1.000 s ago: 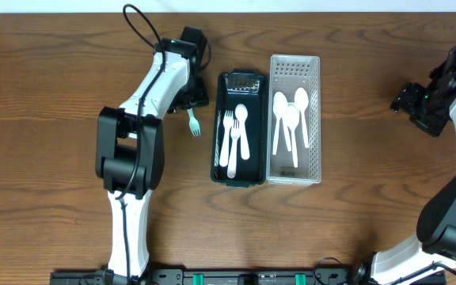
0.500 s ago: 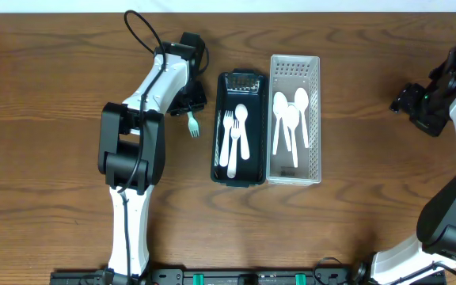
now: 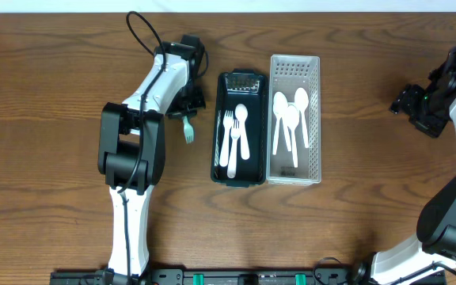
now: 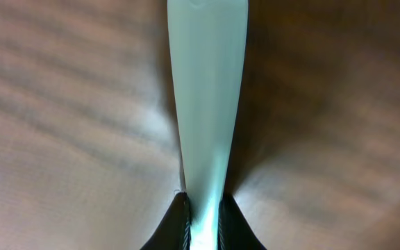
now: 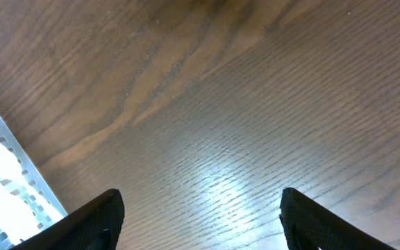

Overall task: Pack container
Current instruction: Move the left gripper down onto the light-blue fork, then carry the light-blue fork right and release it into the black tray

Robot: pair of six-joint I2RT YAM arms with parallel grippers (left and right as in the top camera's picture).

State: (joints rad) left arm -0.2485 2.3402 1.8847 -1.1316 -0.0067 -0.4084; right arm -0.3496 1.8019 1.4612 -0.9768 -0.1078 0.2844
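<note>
From overhead, we see the left gripper (image 3: 187, 113) holding the fork (image 3: 188, 131) just left of the tray (image 3: 219, 119), the fork's long axis parallel to the tray's. At the left wrist, the jaws pinch the handle. At the right wrist, the right gripper (image 5: 200, 217) hangs spread over the table (image 5: 255, 104), well apart.

Pale utensil handle (image 4: 207, 104) pinched between jaws.

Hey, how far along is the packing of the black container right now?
Done: two forks and a spoon lie in the black container. In hand: the left gripper is shut on a third fork, beside the container. Left: placing that fork, and perhaps the three spoons in the white basket. The right gripper hangs open, away from everything.
</note>
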